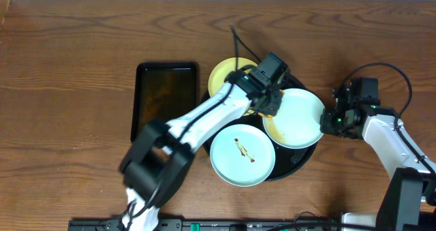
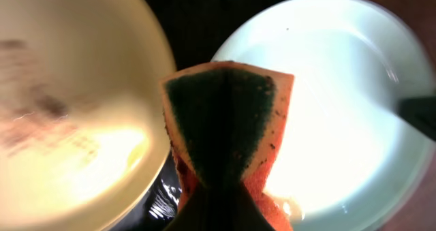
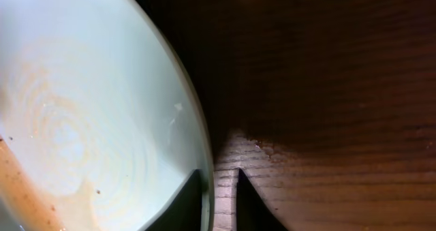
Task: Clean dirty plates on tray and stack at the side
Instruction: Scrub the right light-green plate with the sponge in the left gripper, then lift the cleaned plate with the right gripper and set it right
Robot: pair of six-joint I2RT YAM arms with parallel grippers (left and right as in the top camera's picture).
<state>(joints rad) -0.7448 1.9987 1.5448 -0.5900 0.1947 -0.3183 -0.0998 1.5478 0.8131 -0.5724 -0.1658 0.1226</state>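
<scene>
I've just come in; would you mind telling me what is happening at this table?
The left tool holds an orange-and-green sponge above the round black tray, between the yellow plate and a light blue plate showing faint brown swirls. The right tool straddles that blue plate's rim. A second blue plate carries a sauce smear.

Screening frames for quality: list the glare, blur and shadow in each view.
Overhead: sharp, evenly lit, sheen on the rectangular black tray. Left wrist: pale yellow plate blurred with a glare patch, sponge sharper. Right wrist: table in deep shadow, light blue plate soft.
</scene>
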